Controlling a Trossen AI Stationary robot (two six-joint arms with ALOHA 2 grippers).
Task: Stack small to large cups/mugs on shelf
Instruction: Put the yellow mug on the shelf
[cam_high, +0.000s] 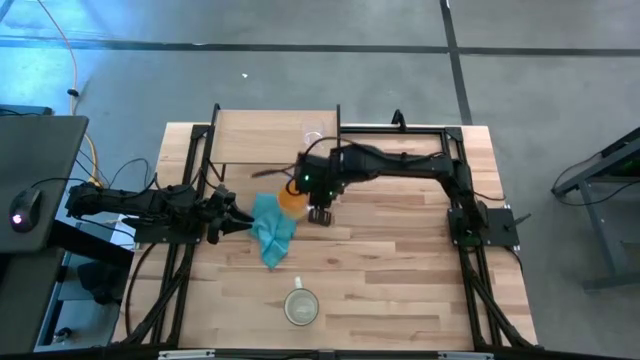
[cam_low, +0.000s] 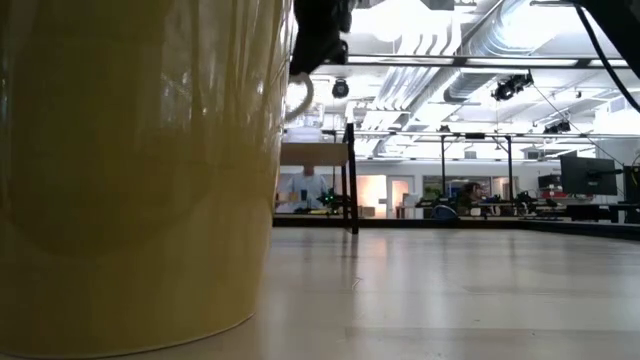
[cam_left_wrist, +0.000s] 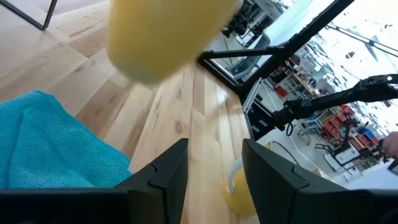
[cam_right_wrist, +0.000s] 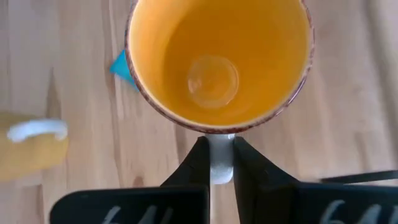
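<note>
1. Right hand (cam_right_wrist: 214, 163): fingers clamped on the pale handle of the orange glazed mug (cam_right_wrist: 217, 62), which hangs upright with its mouth open to the wrist camera; in the high view this hand (cam_high: 320, 213) is over the middle of the striped plank tabletop (cam_high: 400, 270).
2. Orange mug, high view (cam_high: 292, 198): beside the right hand and just past the far edge of the crumpled teal cloth (cam_high: 272, 228). It is clear of the planks.
3. Small clear glass cup (cam_high: 313, 137): stands on the smooth light-wood shelf with black frame edges (cam_high: 250, 140), near its right edge, at the far side of the tabletop.
4. Larger yellow mug with handle (cam_high: 301, 306): upright on the tabletop near the front edge, well apart from the other two vessels; it fills the left of the low view (cam_low: 140, 170).
5. Left hand (cam_left_wrist: 214, 163): fingers partly open, holding nothing, low over the tabletop with the teal cloth (cam_left_wrist: 50, 143) just beside it; in the high view it (cam_high: 238, 222) is at the cloth's left edge.
</note>
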